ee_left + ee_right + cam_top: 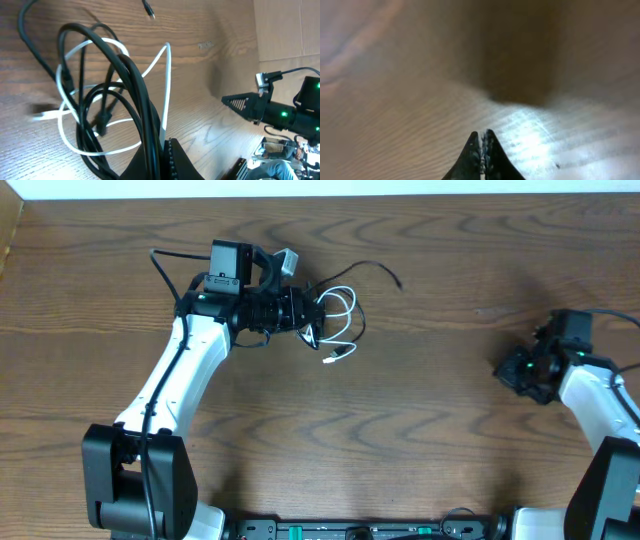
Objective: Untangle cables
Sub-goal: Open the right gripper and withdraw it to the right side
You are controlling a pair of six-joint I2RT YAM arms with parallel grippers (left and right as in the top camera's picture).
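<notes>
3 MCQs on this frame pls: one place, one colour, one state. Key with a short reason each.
1. In the overhead view, where on the table is the cable tangle?
A. at the right edge
B. at the left gripper, in the far half
C. at the near edge, between the arm bases

2. What colours are the tangled cables?
A. red and blue
B. all white
C. black and white

3. The right gripper is:
A. shut, holding nothing
B. open over a cable
C. shut on a white cable

Key:
1 B: the overhead view shows the loops right at the left fingertips.
2 C: the left wrist view shows the black cable looped through the white cable.
3 A: the right wrist view shows its fingers together over bare wood.
</notes>
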